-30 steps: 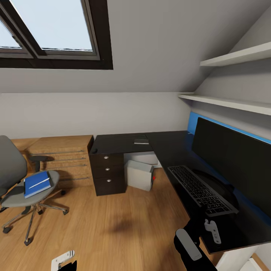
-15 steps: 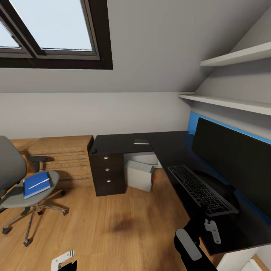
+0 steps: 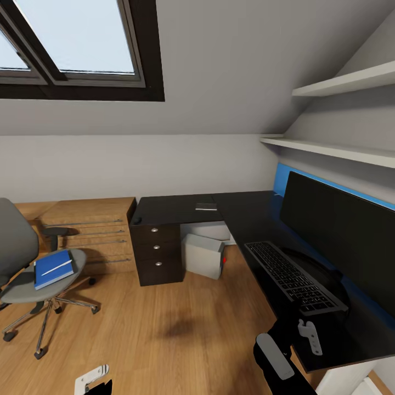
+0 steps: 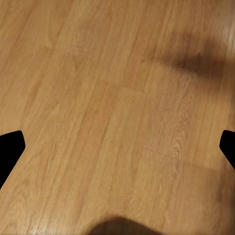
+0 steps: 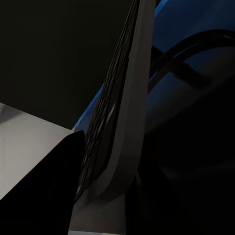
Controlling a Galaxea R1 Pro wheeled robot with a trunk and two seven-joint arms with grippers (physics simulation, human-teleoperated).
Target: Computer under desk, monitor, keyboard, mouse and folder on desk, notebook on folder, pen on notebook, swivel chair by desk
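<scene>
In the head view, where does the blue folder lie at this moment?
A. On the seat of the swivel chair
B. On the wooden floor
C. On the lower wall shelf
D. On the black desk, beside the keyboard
A: the blue folder lies flat on the grey seat of the swivel chair, with a thin pale stick on top of it, away from the black desk that carries the keyboard.
</scene>
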